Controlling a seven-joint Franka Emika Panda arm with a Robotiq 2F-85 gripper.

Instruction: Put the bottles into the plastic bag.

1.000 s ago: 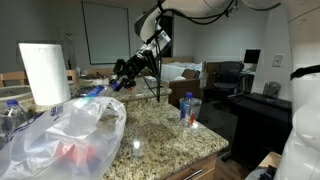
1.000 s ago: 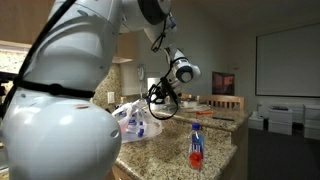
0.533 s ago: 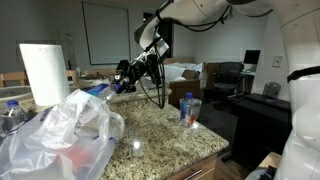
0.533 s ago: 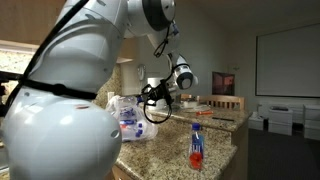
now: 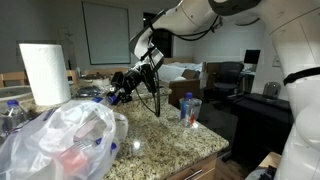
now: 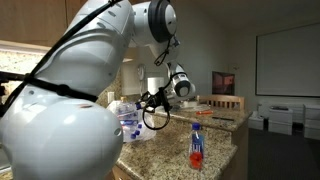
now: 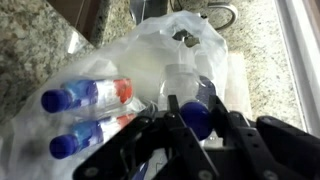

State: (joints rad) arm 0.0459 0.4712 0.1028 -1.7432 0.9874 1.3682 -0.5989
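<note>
We've got the gripper (image 7: 196, 128) closed tight on a bottle (image 7: 186, 88), its blue cap pointing back at the wrist camera, and it hangs right above the bag (image 7: 150, 60). Under the gripper and off to one side, two bottles (image 7: 88, 96) lie side by side inside the bag, with red labels and blue caps. In an exterior view a lone bottle (image 5: 190, 110) stands upright on the countertop (image 5: 160, 135), well apart from the gripper, on the side away from the bag. A paper roll (image 5: 43, 72) stands beyond the bag.
</note>
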